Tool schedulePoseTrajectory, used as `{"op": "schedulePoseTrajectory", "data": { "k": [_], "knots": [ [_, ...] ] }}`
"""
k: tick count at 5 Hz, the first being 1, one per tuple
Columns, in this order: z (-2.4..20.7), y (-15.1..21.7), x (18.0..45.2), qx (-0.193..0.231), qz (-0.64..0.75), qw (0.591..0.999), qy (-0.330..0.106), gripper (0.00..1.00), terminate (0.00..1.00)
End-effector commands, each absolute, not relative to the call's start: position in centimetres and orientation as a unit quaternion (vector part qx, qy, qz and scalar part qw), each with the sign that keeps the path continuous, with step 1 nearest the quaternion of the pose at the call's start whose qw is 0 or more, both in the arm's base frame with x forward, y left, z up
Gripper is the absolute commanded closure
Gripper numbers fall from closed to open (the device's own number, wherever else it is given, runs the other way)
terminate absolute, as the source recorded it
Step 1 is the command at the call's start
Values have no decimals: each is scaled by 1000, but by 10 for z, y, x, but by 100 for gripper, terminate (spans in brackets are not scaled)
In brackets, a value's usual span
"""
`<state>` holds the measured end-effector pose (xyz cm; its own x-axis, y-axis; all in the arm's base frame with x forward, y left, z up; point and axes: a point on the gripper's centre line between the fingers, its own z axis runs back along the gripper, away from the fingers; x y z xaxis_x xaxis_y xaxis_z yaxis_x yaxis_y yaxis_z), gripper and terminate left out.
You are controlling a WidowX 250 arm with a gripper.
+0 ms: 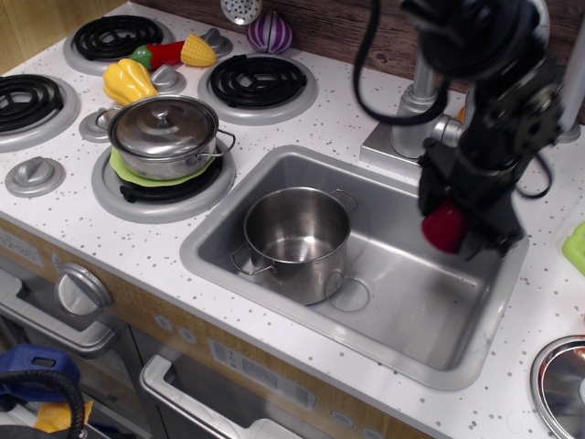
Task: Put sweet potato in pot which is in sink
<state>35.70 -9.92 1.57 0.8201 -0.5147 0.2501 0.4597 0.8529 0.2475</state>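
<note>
Nearest the camera, the pot [296, 240] stands upright in the left half of the sink [430, 343], open-topped and empty as far as I can see, shiny steel with a loop handle on each side. It sits on the basin floor, just left of the drain ring.

Further back, at the right of the frame, the end effector [450, 229] hangs over the right part of the sink, its black jaws clamped on the sweet potato [445, 226]. The potato is off the counter and clear of the basin floor, well to the right of the pot and above its rim level.

It is a small rounded lump, deep red to magenta, smooth and slightly glossy, clearly smaller than the pot's mouth. I judge it to be hollow plastic: light, stiff, not fragile, but slick, so it could squirt out of a pinch. A hold across the broad middle looks safest, and that seems roughly where the jaws have it, though they hide much of it.

Beyond, the faucet [416, 110] rises at the back edge of the sink.
</note>
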Motion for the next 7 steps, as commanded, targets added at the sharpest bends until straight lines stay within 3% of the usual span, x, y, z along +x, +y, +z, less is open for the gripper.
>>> {"op": "schedulePoseTrajectory", "data": {
  "k": [1, 3, 4, 6, 7],
  "knots": [
    [42, -55, 357, 88, -281, 933, -206, 100, 0],
    [71, 0, 338, 112, -334, 921, -166, 100, 0],
    [70, 12, 331, 123, -339, 915, -182, 0, 0],
    [70, 12, 331, 123, -339, 915, -182, 0, 0],
    [70, 12, 331, 123, -339, 915, -182, 0, 100]
  ]
}}
